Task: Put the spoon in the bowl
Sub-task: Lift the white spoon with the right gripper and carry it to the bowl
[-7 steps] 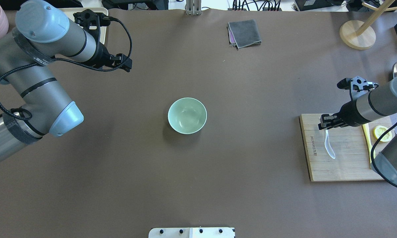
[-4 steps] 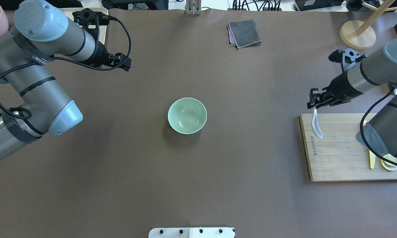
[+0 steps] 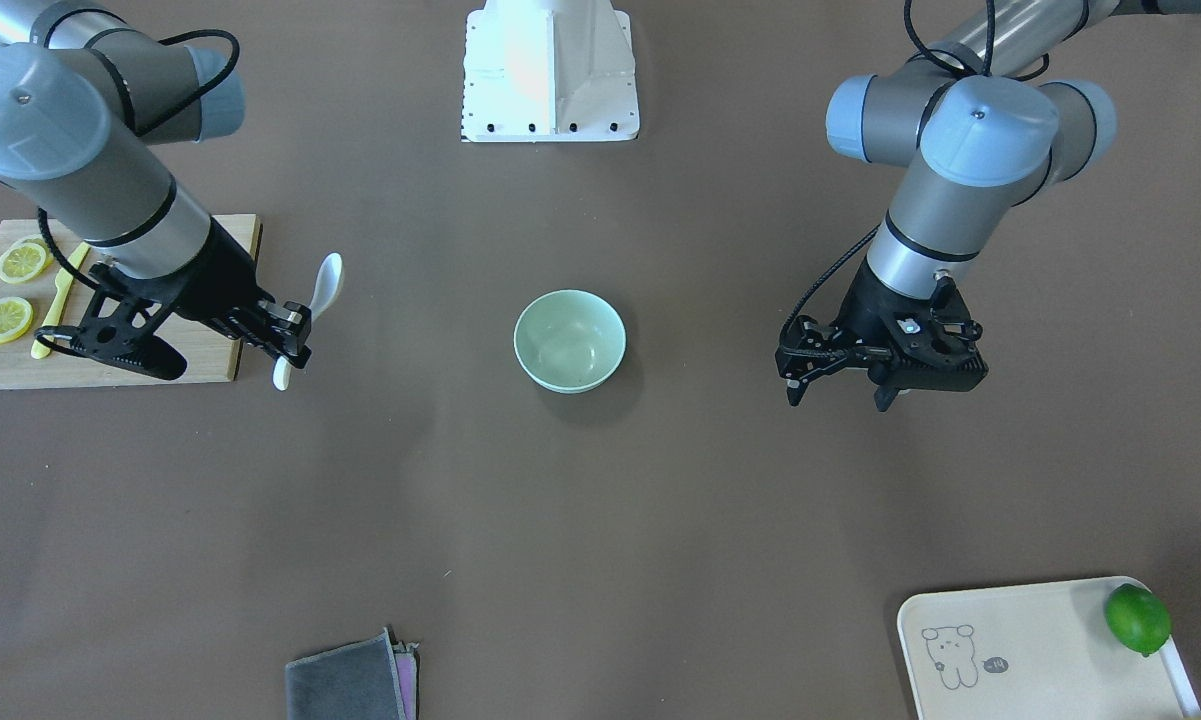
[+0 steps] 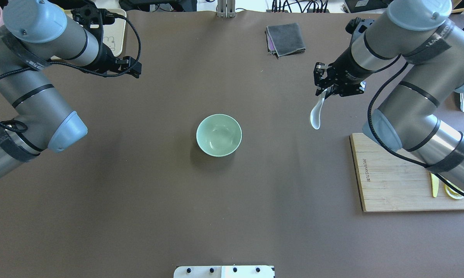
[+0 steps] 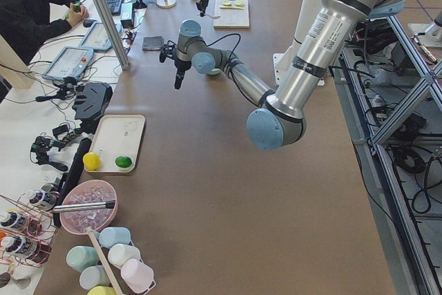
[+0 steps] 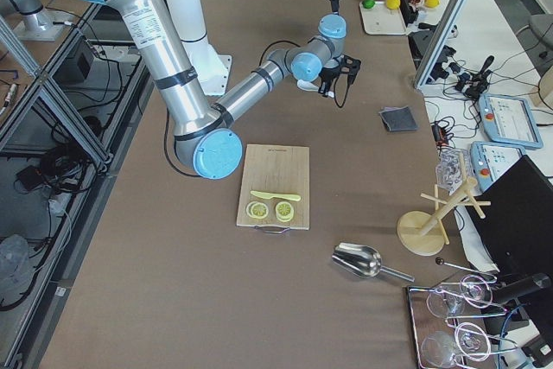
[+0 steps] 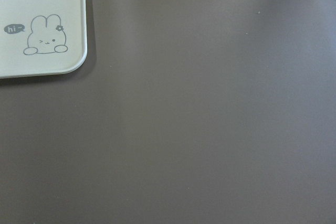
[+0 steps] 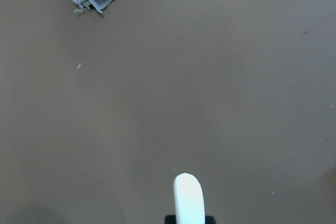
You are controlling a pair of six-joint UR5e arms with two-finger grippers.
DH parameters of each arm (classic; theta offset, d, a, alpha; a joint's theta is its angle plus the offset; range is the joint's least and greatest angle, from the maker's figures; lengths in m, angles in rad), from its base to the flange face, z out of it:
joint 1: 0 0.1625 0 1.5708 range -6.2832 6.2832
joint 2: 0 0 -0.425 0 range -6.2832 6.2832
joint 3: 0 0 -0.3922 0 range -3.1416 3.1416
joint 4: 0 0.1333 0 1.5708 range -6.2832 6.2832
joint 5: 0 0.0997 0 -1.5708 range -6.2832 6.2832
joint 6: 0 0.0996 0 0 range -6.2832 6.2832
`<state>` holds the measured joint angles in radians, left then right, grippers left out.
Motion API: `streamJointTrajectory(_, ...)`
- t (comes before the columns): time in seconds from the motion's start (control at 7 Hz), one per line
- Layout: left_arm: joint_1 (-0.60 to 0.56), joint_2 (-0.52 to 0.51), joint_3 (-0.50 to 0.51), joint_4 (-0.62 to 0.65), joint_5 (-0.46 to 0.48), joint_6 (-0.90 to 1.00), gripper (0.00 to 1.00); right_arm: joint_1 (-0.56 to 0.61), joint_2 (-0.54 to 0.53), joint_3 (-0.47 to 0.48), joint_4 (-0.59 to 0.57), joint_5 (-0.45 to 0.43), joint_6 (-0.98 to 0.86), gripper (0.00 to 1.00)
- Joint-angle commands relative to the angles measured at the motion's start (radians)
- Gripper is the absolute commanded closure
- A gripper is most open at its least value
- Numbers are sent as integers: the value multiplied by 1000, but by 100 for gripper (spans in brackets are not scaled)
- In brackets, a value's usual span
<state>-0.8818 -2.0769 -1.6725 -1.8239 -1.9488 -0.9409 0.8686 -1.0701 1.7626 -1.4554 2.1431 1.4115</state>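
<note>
Currently the spoon [image 4: 316, 116] is clamped at its handle by the right gripper [image 4: 323, 91], mid-air, well apart from the bowl [image 4: 218, 135]. Carry step is judged in hand; next it must be brought over bowl & lowered in. Left gripper [image 3: 837, 397] is spread, empty.

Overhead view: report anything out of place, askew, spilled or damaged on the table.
Nothing stands out. The spoon is held by its handle in the right gripper, above the table, between the cutting board and the upright, empty bowl. No spill or breakage shows; the folded cloth lies flat.
</note>
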Motion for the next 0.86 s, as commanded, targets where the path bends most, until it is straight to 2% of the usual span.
streamJointTrajectory(0.0,-5,9,2,-2,-1,-4,2,-115,150,-78,-14,-170,195,100)
streamJointTrajectory(0.14,-5,15,2,-5,-1,-7,2,-158,221,-116,-61,-228,243,100)
streamJointTrajectory(0.29,-5,35,2,-50,-2,-13,2,-190,246,-124,-86,-273,257,100)
streamJointTrajectory(0.57,-25,58,7,-83,-5,-9,2,-264,254,-132,-94,-380,276,100)
streamJointTrajectory(0.71,-55,72,7,-77,-43,0,2,-282,269,-146,-92,-418,276,100)
